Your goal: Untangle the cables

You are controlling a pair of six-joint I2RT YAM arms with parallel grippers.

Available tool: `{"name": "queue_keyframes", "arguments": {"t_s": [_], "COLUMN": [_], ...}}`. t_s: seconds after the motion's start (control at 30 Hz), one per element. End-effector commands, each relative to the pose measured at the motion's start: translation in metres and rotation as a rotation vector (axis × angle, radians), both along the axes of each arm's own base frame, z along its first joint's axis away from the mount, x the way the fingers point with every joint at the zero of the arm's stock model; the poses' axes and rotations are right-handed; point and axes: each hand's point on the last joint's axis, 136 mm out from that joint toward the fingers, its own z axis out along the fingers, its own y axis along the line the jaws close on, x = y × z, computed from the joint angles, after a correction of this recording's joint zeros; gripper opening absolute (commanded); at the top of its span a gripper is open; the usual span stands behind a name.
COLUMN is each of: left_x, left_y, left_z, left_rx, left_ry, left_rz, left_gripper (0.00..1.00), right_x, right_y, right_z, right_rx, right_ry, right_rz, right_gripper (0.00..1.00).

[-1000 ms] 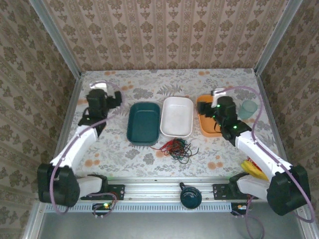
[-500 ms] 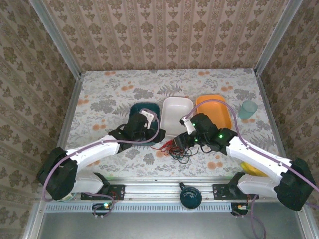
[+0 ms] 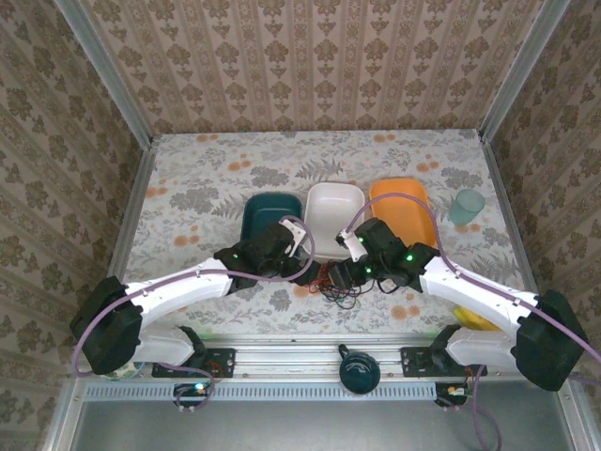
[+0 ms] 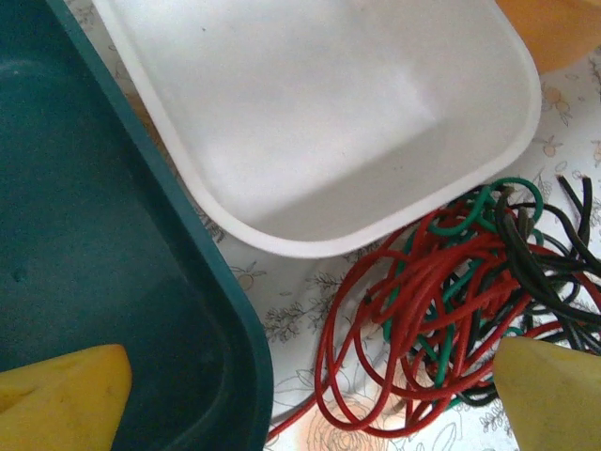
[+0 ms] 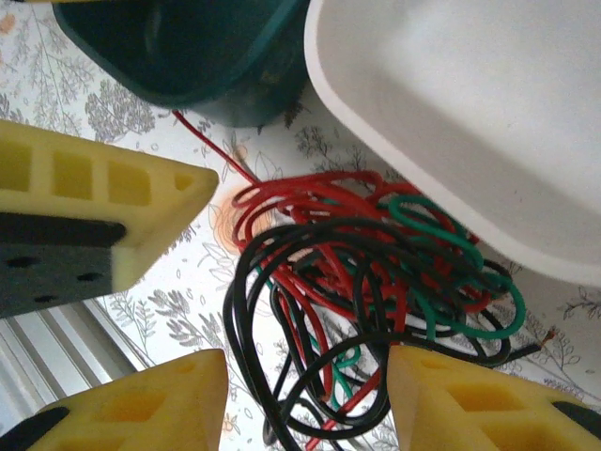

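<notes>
Cables (image 3: 346, 293) at lower centre, hemmed in: white tray (image 3: 334, 218) rim just above, teal tray (image 3: 266, 218) corner at upper left, left gripper (image 3: 308, 273) and right gripper (image 3: 336, 278) crowding both sides. Orange tray (image 3: 406, 199) and green cup (image 3: 468, 204) block right. Table (image 3: 216, 169) open along top and far left.

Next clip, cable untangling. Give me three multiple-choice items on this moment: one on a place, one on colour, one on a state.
1. Where do the cables lie? A) in the teal tray B) on the table, by the white tray's near rim C) in the orange tray
2. What colours are the cables? A) red, black, green B) blue, yellow, white C) all black
3. How is the right gripper? A) open B) shut on a cable C) shut, holding nothing
Key: 1B, the bundle rests on patterned tabletop; 2A, both wrist views show those three; 3A, its fingers stand apart over the tangle.
</notes>
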Motion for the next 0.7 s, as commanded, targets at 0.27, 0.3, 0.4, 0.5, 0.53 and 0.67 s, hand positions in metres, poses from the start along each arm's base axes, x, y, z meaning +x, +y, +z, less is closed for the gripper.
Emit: {"name": "queue_keyframes", "arguments": {"t_s": [0.27,0.3,0.4,0.5,0.53,0.67], "left_x": [-0.019,-0.019,-0.017,-0.013,-0.012,-0.006], "left_y": [-0.019,-0.022,-0.033,-0.048,-0.054,-0.068], "left_z": [0.018,0.018,0.018,0.020,0.019,0.013], "left_rx": [-0.039,-0.038,-0.053,-0.079,-0.080,-0.054], "left_ry": [0.012,0.012,0.006,0.006,0.006,0.007], "left_rz": [-0.118,-0.126,-0.145,-0.174,-0.186,-0.219], "left_gripper": [1.00,1.00,1.00,1.00,1.00,1.00], "right_x": [-0.002,0.001,0.007,0.009,0.010,0.014], "right_y": [0.007,0.008,0.007,0.006,0.005,0.000], "right_z": [-0.005,-0.003,0.007,0.023,0.028,0.047], "right_rx": [0.036,0.036,0.041,0.076,0.087,0.142], "right_ry": [0.007,-0.006,-0.047,-0.089,-0.100,-0.128], "right_rz": [0.012,0.011,-0.004,-0.011,-0.021,-0.059], "right_gripper": [0.21,0.14,0.00,0.00,0.00,0.00]}}
